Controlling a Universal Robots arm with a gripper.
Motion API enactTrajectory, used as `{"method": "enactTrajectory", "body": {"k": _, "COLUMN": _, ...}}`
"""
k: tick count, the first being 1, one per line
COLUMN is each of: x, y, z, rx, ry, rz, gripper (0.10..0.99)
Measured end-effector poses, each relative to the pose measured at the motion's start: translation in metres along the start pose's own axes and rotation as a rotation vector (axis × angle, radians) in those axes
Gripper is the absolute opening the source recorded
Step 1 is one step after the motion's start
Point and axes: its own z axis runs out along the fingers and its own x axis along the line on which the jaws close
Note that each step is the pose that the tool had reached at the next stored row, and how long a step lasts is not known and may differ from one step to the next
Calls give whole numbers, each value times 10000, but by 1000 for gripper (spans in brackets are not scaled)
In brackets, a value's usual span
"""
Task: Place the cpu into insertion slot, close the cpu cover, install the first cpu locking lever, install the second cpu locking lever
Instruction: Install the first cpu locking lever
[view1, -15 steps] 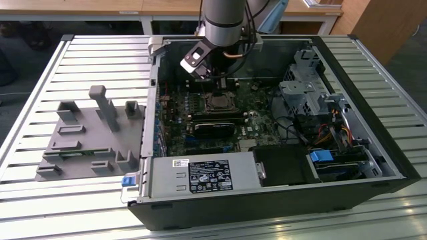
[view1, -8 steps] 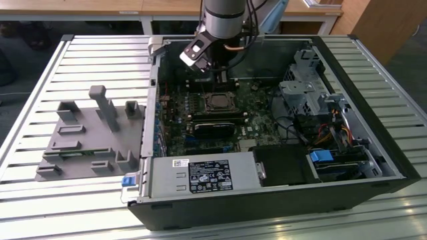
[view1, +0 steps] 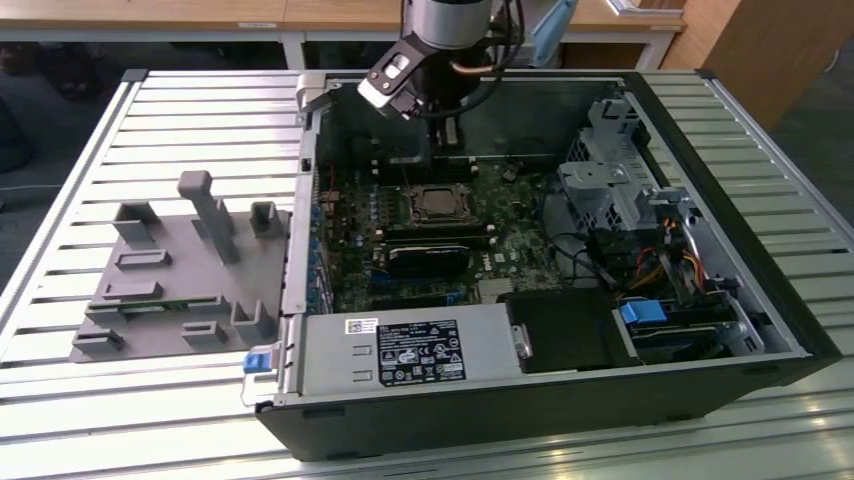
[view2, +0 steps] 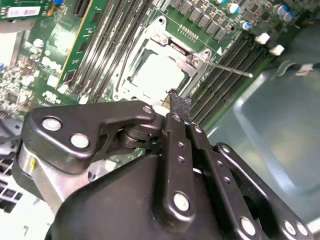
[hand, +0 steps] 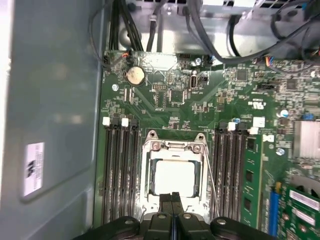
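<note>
Here, the pincer (hand: 174, 199), a black two-fingered metal gripper, hung with its fingers pressed together and nothing between them. Just beyond the fingertips lay the cpu (hand: 175, 177), a small flat square chip with a pale silvery face. It was seated in the insertion slot (hand: 148, 206), a square socket with a black frame and silvery rim. The cpu cover (hand: 174, 147), a thin silvery metal frame with a cut-out centre, lay down over the chip's edges.

A locking lever (view2: 227, 69), a thin bright wire rod, ran out from the slot's far corner over the long black memory slots (hand: 120, 170) beside the pincer. By its angle it looked free of its catch.

Risk, as judged: the rod was thin and springy. Closed fingertips pushing it could slide off and strike the memory slots or the green motherboard (hand: 170, 100). A cover not fully flat would load the chip unevenly once levered.

The first wrist view gave the chip squarely framed in the cut-out. The second wrist view gave the rod's free end clear of the slot. The exterior view added the arm reaching down into the open black computer case (view1: 441, 430), with the grey moulded fixture (view1: 174, 280) well away from the pincer on the slatted metal table (view1: 134, 420).
</note>
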Motion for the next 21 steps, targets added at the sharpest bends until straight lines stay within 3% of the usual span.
{"method": "enactTrajectory", "body": {"k": 2, "x": 2, "y": 1, "z": -57, "rx": -32, "ry": -1, "rz": 0, "gripper": 106}}
{"method": "enactTrajectory", "body": {"k": 4, "x": 2, "y": 1, "z": -61, "rx": -34, "ry": 2, "rz": -76, "gripper": 106}}
{"method": "enactTrajectory", "body": {"k": 21, "x": 2, "y": 1, "z": -59, "rx": 40, "ry": 76, "rz": -3056, "gripper": 106}}
